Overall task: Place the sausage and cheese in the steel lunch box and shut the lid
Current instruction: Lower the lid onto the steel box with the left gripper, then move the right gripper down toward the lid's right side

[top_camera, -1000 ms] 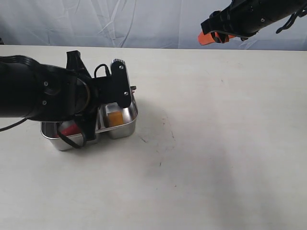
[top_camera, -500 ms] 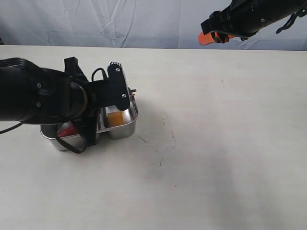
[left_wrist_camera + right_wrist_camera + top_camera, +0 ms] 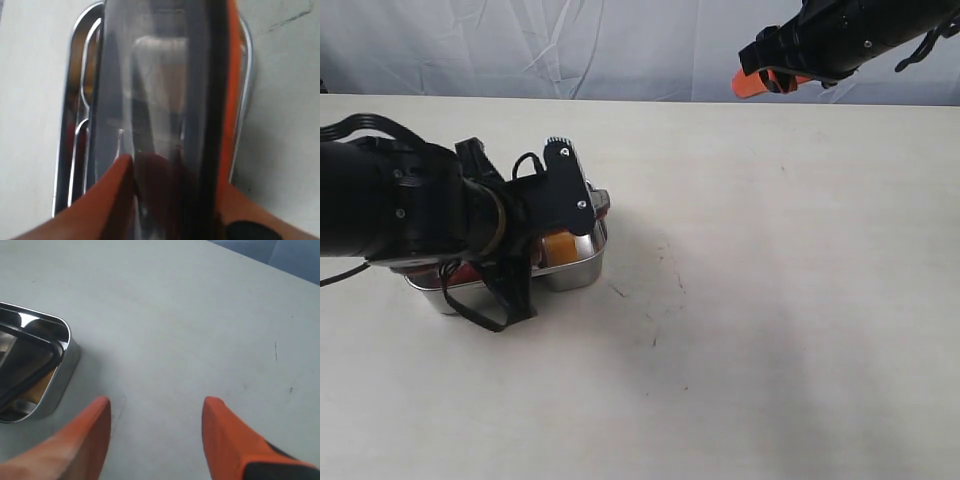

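Observation:
The steel lunch box (image 3: 577, 268) sits left of centre, mostly under my left arm. The yellow-orange cheese (image 3: 558, 246) shows in its right compartment. A red sliver that may be the sausage (image 3: 471, 272) peeks out of the left one. My left gripper (image 3: 175, 175) is opening around the dark translucent lid (image 3: 160, 90), which hangs tilted over the box rim (image 3: 70, 130) with its orange-red seal (image 3: 231, 75) showing. My right gripper (image 3: 156, 407) stands open with nothing in it, raised at the far right (image 3: 761, 79).
Bare white tabletop (image 3: 770, 300) spreads to the right of the box, with a few small dark marks (image 3: 618, 292). In the right wrist view the box corner (image 3: 67, 357) lies beside the open fingers. A grey cloth backdrop (image 3: 620, 45) closes the far side.
My left arm has come down and forward with the lid, so the lid now covers more of the box and the cheese. The right arm has stayed put.

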`<state>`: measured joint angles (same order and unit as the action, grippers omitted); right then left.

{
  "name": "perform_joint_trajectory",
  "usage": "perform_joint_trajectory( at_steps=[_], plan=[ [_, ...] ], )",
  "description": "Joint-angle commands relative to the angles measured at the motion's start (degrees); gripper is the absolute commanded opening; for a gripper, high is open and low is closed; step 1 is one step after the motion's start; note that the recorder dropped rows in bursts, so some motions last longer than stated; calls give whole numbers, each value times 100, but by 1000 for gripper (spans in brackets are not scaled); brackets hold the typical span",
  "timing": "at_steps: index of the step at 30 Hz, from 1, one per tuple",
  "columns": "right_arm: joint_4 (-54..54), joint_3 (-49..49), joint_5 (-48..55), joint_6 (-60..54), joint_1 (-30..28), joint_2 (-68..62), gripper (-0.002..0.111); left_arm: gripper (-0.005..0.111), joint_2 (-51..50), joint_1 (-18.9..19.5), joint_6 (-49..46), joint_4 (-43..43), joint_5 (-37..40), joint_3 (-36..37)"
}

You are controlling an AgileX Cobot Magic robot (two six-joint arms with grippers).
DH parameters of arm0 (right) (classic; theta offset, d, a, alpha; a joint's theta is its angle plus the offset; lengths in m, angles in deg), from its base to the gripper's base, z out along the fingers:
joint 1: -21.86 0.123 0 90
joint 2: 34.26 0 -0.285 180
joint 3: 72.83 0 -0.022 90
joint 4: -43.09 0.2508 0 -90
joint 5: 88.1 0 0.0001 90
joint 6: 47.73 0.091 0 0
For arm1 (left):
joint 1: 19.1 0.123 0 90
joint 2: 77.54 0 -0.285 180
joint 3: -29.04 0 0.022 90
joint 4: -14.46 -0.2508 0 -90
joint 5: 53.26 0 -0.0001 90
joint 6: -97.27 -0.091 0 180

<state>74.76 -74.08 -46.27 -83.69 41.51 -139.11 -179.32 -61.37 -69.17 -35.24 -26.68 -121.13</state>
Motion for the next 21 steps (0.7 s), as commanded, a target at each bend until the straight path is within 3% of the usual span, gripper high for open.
perform_joint_trajectory(
  at_steps=[1, 21],
  plan=[
    [-7, -14, 64, -4, -34, 42, 53, 42, -137, -17, 105, 724, 39, 128],
    [112, -14, 215, -4, -34, 42, 53, 43, -550, -17, 105, 822, 38, 128]
  ],
)
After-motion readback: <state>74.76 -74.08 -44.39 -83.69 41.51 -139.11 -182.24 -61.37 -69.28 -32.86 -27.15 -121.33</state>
